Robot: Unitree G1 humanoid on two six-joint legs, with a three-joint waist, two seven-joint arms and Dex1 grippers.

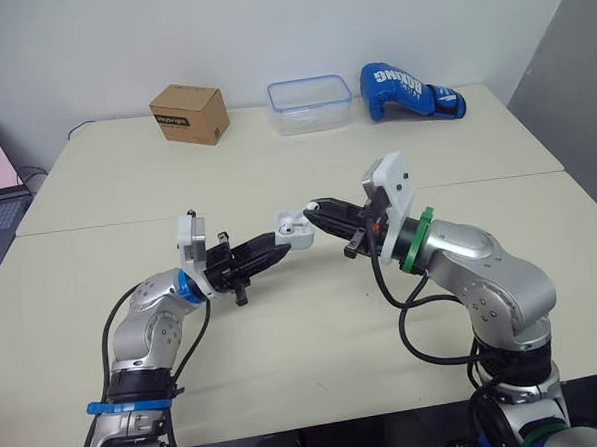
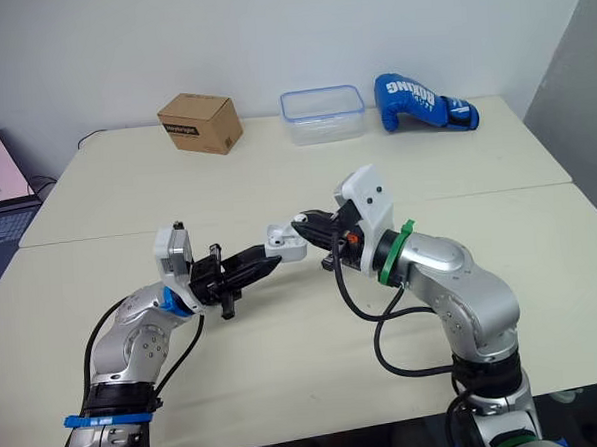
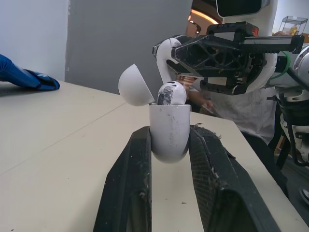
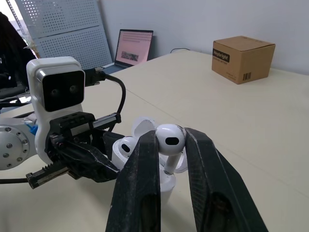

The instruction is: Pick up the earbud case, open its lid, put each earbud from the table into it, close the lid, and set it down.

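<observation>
At frame centre, left gripper [image 1: 277,249] clamps the case [image 3: 169,133], lid [image 3: 135,86] open, one earbud [image 3: 171,93] seated; right gripper [image 1: 316,212] pinches the second earbud [image 4: 169,138] just above it

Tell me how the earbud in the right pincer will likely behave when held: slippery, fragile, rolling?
The earbud looks glossy and rounded, so it may slip from the right pincer. It seems small and light; if dropped on the table it would probably roll.
</observation>
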